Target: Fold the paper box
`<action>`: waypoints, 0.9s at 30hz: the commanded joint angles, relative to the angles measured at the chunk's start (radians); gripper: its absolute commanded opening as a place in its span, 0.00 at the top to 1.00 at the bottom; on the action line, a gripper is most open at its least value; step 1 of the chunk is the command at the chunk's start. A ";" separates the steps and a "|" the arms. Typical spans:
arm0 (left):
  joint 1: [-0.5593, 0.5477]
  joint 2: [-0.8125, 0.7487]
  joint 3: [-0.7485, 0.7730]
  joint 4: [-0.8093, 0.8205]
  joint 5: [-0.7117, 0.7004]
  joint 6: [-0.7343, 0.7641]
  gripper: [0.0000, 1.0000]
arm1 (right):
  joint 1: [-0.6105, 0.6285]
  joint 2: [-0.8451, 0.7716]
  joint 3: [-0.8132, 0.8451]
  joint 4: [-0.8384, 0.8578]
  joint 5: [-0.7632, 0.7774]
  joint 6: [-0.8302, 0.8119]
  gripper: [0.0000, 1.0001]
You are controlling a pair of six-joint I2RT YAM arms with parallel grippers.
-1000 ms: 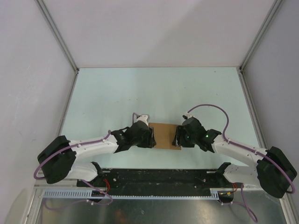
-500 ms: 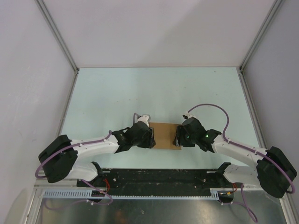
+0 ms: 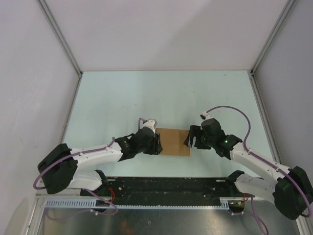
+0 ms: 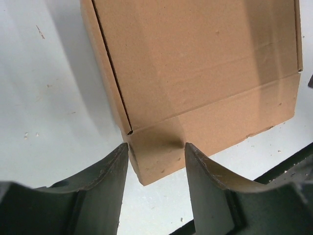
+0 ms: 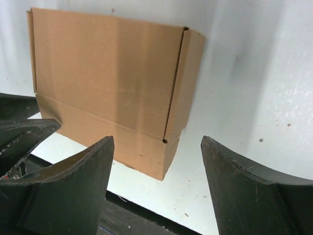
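— What do you have as the support?
— Table [image 3: 161,98]: pale mint top (a few small specks).
— And lying on it?
— You have one paper box [image 3: 173,142], plain brown cardboard, flat, toward the near edge.

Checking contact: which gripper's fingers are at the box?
The left gripper: its fingers flank a corner of the paper box. The right gripper hangs wide open, clear of it.
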 commanded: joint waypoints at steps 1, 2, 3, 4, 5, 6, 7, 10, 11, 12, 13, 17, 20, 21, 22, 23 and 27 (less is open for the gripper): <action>-0.002 -0.032 0.001 0.025 -0.019 0.028 0.45 | -0.078 -0.005 0.012 0.041 -0.093 -0.061 0.23; -0.004 -0.031 0.001 0.025 -0.019 0.028 0.45 | -0.092 0.005 0.013 0.052 -0.107 -0.078 0.23; -0.004 -0.031 0.001 0.025 -0.019 0.028 0.45 | -0.113 0.010 0.016 0.066 -0.119 -0.087 0.23; -0.004 -0.028 0.001 0.025 -0.019 0.030 0.45 | -0.122 0.016 0.025 0.094 -0.141 -0.096 0.23; -0.004 -0.026 0.001 0.025 -0.019 0.030 0.45 | -0.130 0.034 0.030 0.103 -0.146 -0.102 0.23; -0.004 -0.023 0.000 0.025 -0.019 0.030 0.45 | -0.138 0.047 0.038 0.112 -0.158 -0.110 0.24; -0.004 -0.023 0.000 0.026 -0.019 0.030 0.45 | -0.152 0.062 0.045 0.124 -0.169 -0.116 0.24; -0.004 -0.020 -0.002 0.025 -0.018 0.030 0.45 | -0.165 0.120 0.067 0.167 -0.195 -0.131 0.24; -0.004 -0.020 -0.002 0.025 -0.018 0.031 0.45 | -0.167 0.151 0.074 0.178 -0.202 -0.131 0.25; -0.004 -0.018 -0.002 0.026 -0.018 0.030 0.45 | -0.168 0.166 0.079 0.201 -0.218 -0.134 0.25; -0.004 -0.017 -0.003 0.026 -0.018 0.031 0.45 | -0.170 0.178 0.082 0.209 -0.221 -0.134 0.26; -0.002 -0.020 -0.006 0.026 -0.016 0.031 0.47 | -0.173 0.222 0.090 0.241 -0.224 -0.122 0.27; -0.004 -0.023 -0.011 0.026 -0.019 0.031 0.49 | -0.172 0.241 0.090 0.252 -0.213 -0.113 0.29; -0.004 -0.023 -0.012 0.026 -0.018 0.033 0.50 | -0.173 0.254 0.090 0.255 -0.212 -0.113 0.30; -0.004 -0.021 -0.011 0.026 -0.019 0.033 0.51 | -0.173 0.260 0.090 0.258 -0.210 -0.110 0.30; -0.004 -0.020 -0.011 0.026 -0.018 0.034 0.51 | -0.173 0.269 0.090 0.260 -0.206 -0.108 0.31; -0.002 -0.018 -0.015 0.026 -0.022 0.036 0.55 | -0.173 0.295 0.090 0.257 -0.186 -0.104 0.32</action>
